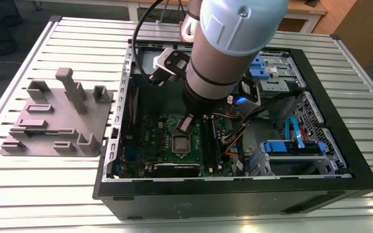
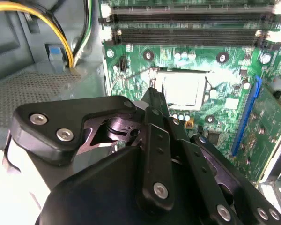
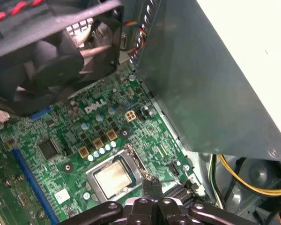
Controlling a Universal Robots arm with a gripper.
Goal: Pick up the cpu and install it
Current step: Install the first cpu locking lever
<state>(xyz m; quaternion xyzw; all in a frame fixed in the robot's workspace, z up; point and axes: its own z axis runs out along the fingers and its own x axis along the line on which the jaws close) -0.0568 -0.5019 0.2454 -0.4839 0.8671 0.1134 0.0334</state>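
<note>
The cpu lies flat in its socket on the green motherboard, inside the open computer case. Its silver top also shows in both wrist views. My gripper hangs just above the board, a little to the side of the socket. In both wrist views its thin fingertips are pressed together with nothing between them, beside the socket's edge. The cpu is not touched.
The grey power supply and a black fan stand close around the socket. Memory slots, yellow cables and blue drive brackets crowd the case. A grey parts fixture sits on the slatted table at the exterior view's left.
</note>
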